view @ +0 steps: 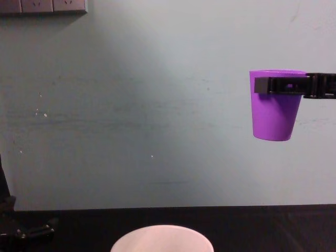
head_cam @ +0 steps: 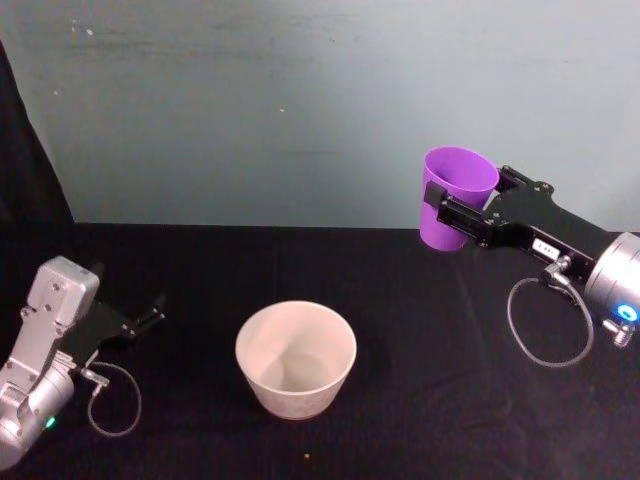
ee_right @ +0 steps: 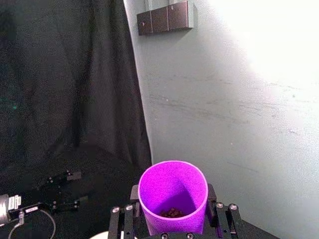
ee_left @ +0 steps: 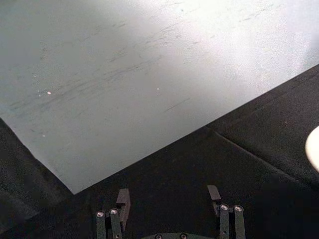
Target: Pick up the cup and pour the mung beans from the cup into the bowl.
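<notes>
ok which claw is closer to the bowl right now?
Left. The left claw sits low, apart from the bowl on its left side, open. The right claw is up high and farther off to the bowl's right, shut on the cup.

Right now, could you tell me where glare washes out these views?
Left wrist view: strong glare whitens much of the wall. Right wrist view: a bright patch bleaches it beyond the cup. Head and chest views: evenly lit, no glare.

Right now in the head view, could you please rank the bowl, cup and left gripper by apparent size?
1. bowl
2. cup, raised in the right gripper, nearer the camera
3. left gripper, open, at left
</notes>
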You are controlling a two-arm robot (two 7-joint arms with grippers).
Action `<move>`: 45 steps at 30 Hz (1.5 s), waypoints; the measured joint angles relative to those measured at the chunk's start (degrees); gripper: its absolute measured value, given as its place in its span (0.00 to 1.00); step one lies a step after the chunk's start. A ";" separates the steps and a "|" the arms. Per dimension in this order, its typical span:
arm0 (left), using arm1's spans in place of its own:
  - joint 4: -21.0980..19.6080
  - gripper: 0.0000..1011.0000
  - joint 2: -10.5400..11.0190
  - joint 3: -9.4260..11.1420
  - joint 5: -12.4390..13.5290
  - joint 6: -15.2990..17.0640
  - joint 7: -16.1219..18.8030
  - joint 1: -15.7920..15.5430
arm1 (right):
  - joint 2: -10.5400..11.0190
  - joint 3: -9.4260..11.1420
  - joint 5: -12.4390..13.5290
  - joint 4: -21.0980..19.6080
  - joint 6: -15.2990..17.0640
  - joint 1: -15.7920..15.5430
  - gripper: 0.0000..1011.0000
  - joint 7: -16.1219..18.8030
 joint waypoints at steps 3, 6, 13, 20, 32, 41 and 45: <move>0.00 0.99 0.00 0.00 0.00 0.00 0.00 0.00 | 0.00 0.00 0.00 0.00 0.00 0.00 0.74 0.00; 0.00 0.99 0.00 0.00 0.00 0.00 0.00 0.00 | 0.00 0.00 0.00 0.00 0.00 0.00 0.74 0.00; 0.00 0.99 0.00 0.00 0.00 0.00 0.00 0.00 | 0.00 0.00 0.00 0.00 0.00 0.00 0.74 0.00; 0.00 0.99 0.00 0.00 0.00 0.00 0.00 0.00 | 0.00 0.00 0.00 0.00 0.00 0.00 0.74 0.00; 0.00 0.99 0.00 0.00 0.00 0.00 0.00 0.00 | 0.00 0.00 0.00 0.00 0.00 0.00 0.74 0.00; 0.00 0.99 0.00 0.00 0.00 0.00 0.00 0.00 | 0.00 0.00 0.00 0.00 0.00 0.00 0.74 0.00; 0.00 0.99 0.00 0.00 0.00 0.00 0.00 0.00 | 0.00 0.00 0.00 0.00 0.00 0.00 0.74 0.00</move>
